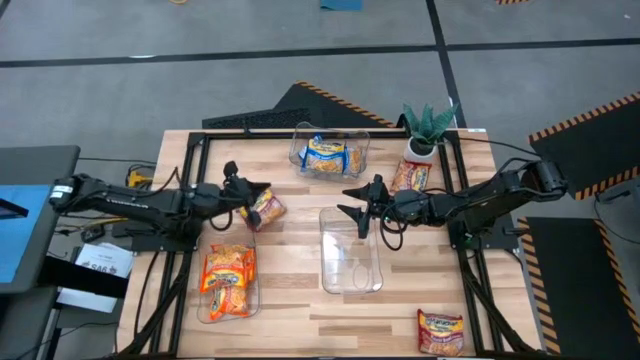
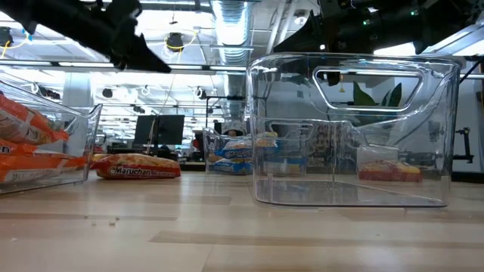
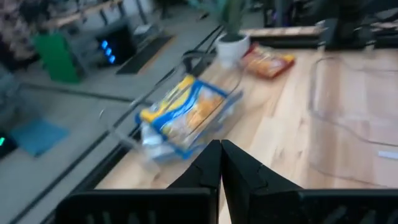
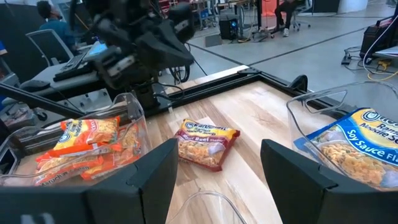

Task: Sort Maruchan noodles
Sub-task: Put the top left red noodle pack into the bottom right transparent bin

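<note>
A red-orange Maruchan packet [image 1: 266, 209] lies flat on the table; it also shows in the right wrist view [image 4: 206, 144] and the low view [image 2: 137, 167]. My left gripper [image 1: 254, 190] is shut and empty above it, its shut fingers showing in the left wrist view [image 3: 221, 159]. My right gripper [image 1: 350, 201] is open and empty over the far end of an empty clear bin [image 1: 350, 252]. Blue-and-yellow packets [image 1: 327, 156] lie in the far bin. Orange packets [image 1: 229, 280] lie in the near-left bin.
A potted green plant [image 1: 427, 127] stands at the far right, with a red-orange packet [image 1: 410, 176] lying next to it. Another packet [image 1: 441, 331] lies at the near right corner. A black frame [image 1: 195, 180] borders the table top.
</note>
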Robot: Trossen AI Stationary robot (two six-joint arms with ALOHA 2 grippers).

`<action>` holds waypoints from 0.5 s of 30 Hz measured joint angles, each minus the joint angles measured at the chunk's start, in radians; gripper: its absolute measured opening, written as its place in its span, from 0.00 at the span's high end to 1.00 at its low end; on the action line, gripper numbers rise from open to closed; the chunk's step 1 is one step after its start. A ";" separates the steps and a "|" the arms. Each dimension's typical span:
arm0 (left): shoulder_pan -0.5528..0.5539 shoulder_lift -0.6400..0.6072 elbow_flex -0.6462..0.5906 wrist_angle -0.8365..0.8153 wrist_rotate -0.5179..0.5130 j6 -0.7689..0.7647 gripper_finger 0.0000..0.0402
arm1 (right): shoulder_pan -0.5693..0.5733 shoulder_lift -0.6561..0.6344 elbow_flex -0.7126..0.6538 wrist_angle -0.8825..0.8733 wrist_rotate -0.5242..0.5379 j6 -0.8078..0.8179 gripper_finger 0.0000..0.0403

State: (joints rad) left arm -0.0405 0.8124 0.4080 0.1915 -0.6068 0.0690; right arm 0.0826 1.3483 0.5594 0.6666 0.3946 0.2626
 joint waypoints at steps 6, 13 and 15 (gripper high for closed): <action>0.170 0.057 0.000 -0.077 0.174 -0.086 0.93 | 0.000 0.000 0.000 0.001 0.000 0.001 0.37; 0.353 0.208 0.000 -0.132 0.373 -0.163 0.74 | 0.000 0.000 0.000 -0.001 0.000 0.001 0.37; 0.385 0.249 0.012 -0.159 0.453 -0.189 0.69 | 0.000 0.000 0.000 -0.001 0.000 0.001 0.37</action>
State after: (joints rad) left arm 0.3448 1.0614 0.4205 0.0323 -0.1539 -0.1200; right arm 0.0822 1.3483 0.5594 0.6657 0.3946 0.2638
